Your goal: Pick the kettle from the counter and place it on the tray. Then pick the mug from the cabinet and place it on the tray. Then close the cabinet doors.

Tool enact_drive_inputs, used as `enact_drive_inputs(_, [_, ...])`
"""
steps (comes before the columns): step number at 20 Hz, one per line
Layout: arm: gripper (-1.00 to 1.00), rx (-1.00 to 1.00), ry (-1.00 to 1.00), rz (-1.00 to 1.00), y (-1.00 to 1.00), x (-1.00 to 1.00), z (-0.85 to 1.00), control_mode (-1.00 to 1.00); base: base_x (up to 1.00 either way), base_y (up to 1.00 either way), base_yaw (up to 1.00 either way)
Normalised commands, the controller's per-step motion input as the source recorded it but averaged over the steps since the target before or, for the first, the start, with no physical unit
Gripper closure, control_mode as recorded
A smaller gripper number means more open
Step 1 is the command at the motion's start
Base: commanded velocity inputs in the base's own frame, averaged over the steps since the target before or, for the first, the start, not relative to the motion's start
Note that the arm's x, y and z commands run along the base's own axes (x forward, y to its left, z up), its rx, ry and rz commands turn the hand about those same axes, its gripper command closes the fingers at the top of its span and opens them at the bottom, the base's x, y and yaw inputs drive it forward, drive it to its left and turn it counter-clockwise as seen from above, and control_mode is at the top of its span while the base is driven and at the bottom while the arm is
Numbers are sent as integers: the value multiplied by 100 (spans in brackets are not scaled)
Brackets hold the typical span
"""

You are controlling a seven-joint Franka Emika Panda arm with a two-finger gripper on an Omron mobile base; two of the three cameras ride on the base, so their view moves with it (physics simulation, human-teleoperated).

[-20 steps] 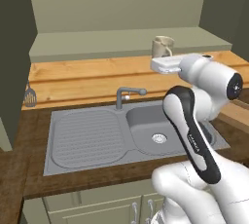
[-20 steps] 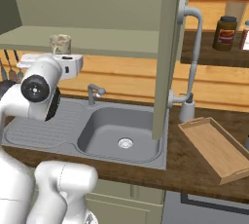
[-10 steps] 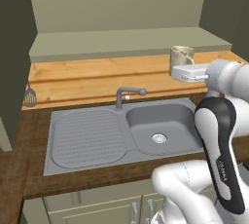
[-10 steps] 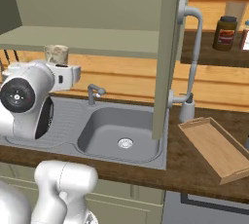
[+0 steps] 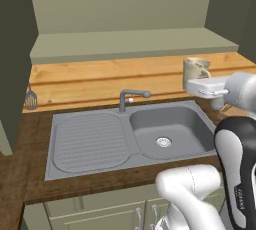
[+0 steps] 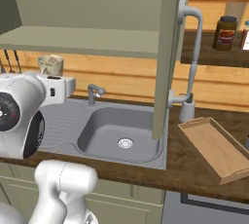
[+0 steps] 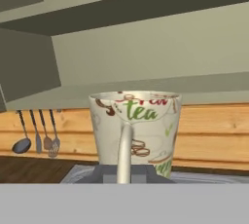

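Note:
The cream mug [image 5: 196,67] with printed "tea" lettering hangs upright above the sink's right edge, in front of the olive-green cabinet's pale shelf [image 5: 130,44]. My gripper [image 5: 198,82] is shut on its handle from the front. In the right base view the mug [image 6: 50,65] sits over my gripper [image 6: 54,83], left of the faucet. The hand view has the mug [image 7: 133,130] close up, its loop handle toward the camera, with my gripper [image 7: 127,175] on that handle. The light wooden tray [image 6: 216,147] lies bare on the dark counter at the right. A cabinet door [image 6: 168,57] stands open. The kettle is out of view.
A grey sink [image 5: 170,129] with a faucet [image 5: 131,96] lies under the mug. The open door's curved grey bar handle [image 6: 193,52] hangs between sink and tray. A dark brown jar [image 6: 225,33] stands on a shelf at the right. Utensils [image 7: 36,138] hang on the wall.
My arm has carried the mug off the cabinet shelf, to the right in the left base view and lower, out in front of the cabinet.

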Motion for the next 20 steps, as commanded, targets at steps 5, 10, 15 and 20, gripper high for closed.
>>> enact_drive_inputs(5, [100,0,0,0,0,-6,-3,100,-60,0,0])
enact_drive_inputs(10, [100,0,0,0,0,0,0,100,-100,0,0])
enact_drive_inputs(15, [100,0,0,0,0,0,0,100,-100,-47,0])
enact_drive_inputs(20, [100,0,0,0,0,0,0,100,-83,-94,0])
